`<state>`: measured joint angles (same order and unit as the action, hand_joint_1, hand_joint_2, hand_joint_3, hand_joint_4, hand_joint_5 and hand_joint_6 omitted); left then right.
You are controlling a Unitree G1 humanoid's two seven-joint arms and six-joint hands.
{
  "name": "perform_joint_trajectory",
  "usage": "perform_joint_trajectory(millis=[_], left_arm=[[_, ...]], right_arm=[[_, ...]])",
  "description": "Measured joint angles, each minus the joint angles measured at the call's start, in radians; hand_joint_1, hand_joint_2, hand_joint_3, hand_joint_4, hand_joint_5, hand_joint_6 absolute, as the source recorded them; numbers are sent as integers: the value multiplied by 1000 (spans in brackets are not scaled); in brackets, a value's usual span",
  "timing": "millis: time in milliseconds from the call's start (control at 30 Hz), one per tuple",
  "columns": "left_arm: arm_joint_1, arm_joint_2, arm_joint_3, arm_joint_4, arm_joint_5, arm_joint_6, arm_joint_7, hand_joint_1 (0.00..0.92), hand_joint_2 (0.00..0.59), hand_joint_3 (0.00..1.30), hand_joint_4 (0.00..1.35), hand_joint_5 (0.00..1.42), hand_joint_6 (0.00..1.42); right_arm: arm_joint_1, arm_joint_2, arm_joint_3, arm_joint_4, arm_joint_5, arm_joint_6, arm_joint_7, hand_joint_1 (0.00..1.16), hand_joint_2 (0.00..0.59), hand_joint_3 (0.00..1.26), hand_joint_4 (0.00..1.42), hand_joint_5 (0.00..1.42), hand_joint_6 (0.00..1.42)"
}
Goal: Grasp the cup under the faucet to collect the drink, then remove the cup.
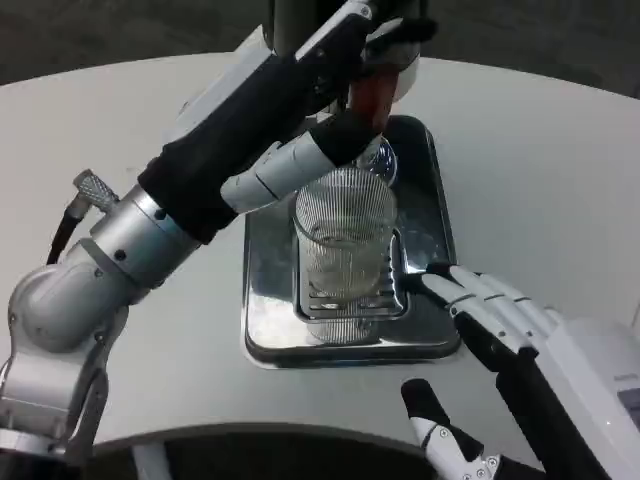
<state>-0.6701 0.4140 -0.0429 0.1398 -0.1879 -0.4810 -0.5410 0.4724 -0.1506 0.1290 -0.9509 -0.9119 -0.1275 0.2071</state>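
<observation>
We see a clear cup (345,240) with fine vertical ribs standing upright on the slotted grate of a shiny metal drip tray (268,300). The cup is round and see-through; we cannot tell whether any drink is inside it. The tray is rectangular with rounded corners and a raised rim, and it sits on the smooth white table (530,180).

Above the cup, the left hand (375,50) reaches across the tray to the tap handle (372,95), a reddish-brown piece. Its white and black fingers are spread open around the handle, not gripping it. The silver forearm, with a black sleeve around its middle, runs diagonally from the lower left up to that spot.

The right hand (490,320) lies at the tray's right edge, just beside the cup. Its fingers are spread and stretched toward the cup, the fingertips close to the grate, the thumb set apart lower down. It holds nothing.
</observation>
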Motion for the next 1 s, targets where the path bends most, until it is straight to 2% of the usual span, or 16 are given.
perform_joint_trajectory(millis=[300, 467, 633, 733, 833, 1000], left_arm=[[0, -1, 34, 24, 8, 0, 4, 0, 101, 0, 0, 108, 78], [-7, -1, 49, 72, 5, -1, 5, 0, 99, 0, 0, 15, 4], [-10, -21, 57, 102, -31, 22, -32, 0, 93, 0, 0, 0, 0], [-14, -38, 57, 109, -68, 58, -69, 0, 82, 0, 0, 0, 0], [-24, -62, 60, 109, -142, 137, -115, 0, 81, 0, 0, 0, 0], [-41, -66, 76, 81, -220, 263, -170, 0, 66, 0, 0, 0, 0]], right_arm=[[4, 12, 6, 0, -4, -1, -1, 359, 491, 187, 119, 133, 205], [4, 20, 12, 0, -6, -1, -1, 359, 491, 187, 119, 139, 207], [5, 22, 12, 0, -8, -1, -1, 359, 491, 187, 121, 144, 208], [5, 23, 13, 0, -9, -1, -1, 359, 491, 187, 125, 148, 209], [4, 24, 14, 0, -14, -1, -1, 359, 491, 187, 127, 153, 210], [4, 26, 14, 0, -17, -1, -1, 359, 491, 187, 129, 158, 223]])
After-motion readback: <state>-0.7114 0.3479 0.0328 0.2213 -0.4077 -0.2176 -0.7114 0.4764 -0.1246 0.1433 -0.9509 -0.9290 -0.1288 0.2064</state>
